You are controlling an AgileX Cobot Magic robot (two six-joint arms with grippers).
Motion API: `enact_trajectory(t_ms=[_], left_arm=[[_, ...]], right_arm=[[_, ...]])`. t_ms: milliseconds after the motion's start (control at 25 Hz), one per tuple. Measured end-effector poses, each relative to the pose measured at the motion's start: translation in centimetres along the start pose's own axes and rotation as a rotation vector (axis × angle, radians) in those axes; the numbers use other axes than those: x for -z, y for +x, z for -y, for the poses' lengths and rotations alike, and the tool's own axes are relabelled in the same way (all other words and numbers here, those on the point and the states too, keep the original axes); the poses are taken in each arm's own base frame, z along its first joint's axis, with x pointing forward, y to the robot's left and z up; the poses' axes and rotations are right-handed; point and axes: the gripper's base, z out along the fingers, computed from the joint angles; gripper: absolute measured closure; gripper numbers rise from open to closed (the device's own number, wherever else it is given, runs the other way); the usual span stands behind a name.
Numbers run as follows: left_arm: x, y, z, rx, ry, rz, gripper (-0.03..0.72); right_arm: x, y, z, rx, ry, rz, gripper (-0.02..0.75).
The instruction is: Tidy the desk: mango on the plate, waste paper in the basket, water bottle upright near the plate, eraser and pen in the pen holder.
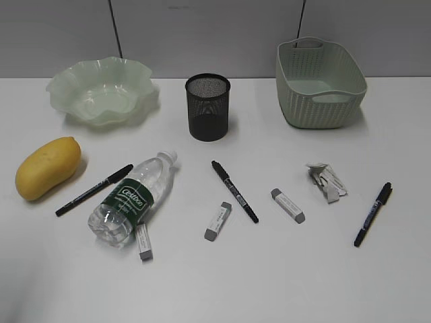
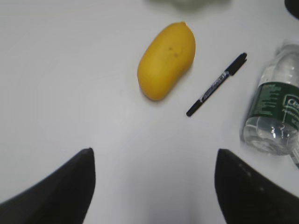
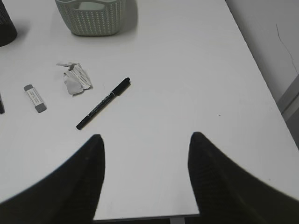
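Note:
On the white desk (image 1: 222, 282) the yellow mango (image 1: 47, 167) lies at the left, in front of the empty wavy plate (image 1: 101, 91). The water bottle (image 1: 131, 198) lies on its side. Three pens (image 1: 234, 191) and three erasers (image 1: 218, 221) are scattered on the desk, with the waste paper (image 1: 327, 182) at the right. The pen holder (image 1: 208, 106) and the basket (image 1: 320, 84) stand at the back. My left gripper (image 2: 154, 150) hangs open and empty, short of the mango (image 2: 167, 60). My right gripper (image 3: 146, 135) is open and empty, near a pen (image 3: 103, 103) and the waste paper (image 3: 74, 78).
Neither arm shows in the exterior view. The desk's right edge (image 3: 261, 79) and front edge (image 3: 145, 217) lie close to my right gripper. A pen (image 2: 217, 84) lies between the mango and the bottle (image 2: 275, 116). An eraser (image 3: 35, 98) lies left of the paper.

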Motion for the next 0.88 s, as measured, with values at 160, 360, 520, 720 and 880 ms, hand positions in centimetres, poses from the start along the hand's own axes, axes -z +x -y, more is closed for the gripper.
enact_trajectory(t_ms=[160,360,520,720,880], left_arm=[[-4.8,-1.9,0.3,-0.031,0.024,-0.178,0.069],[-9.5,-5.0,0.5,-0.123,0.050,-0.287,0.038],[-13.4,-6.6,0.6,-0.186,0.067,-0.376,0.024],[-18.3,-7.0,0.5,-0.233,0.088,-0.490,0.017],[-20.9,-7.4,0.5,-0.272,0.099,-0.513,0.010]], right_arm=[[0.0,0.0,0.0,0.000,0.000,0.000,0.281],[0.0,0.0,0.0,0.000,-0.001,0.000,0.281],[0.0,0.0,0.0,0.000,-0.001,0.000,0.281],[0.0,0.0,0.0,0.000,-0.001,0.000,0.281],[0.0,0.0,0.0,0.000,-0.001,0.000,0.281]])
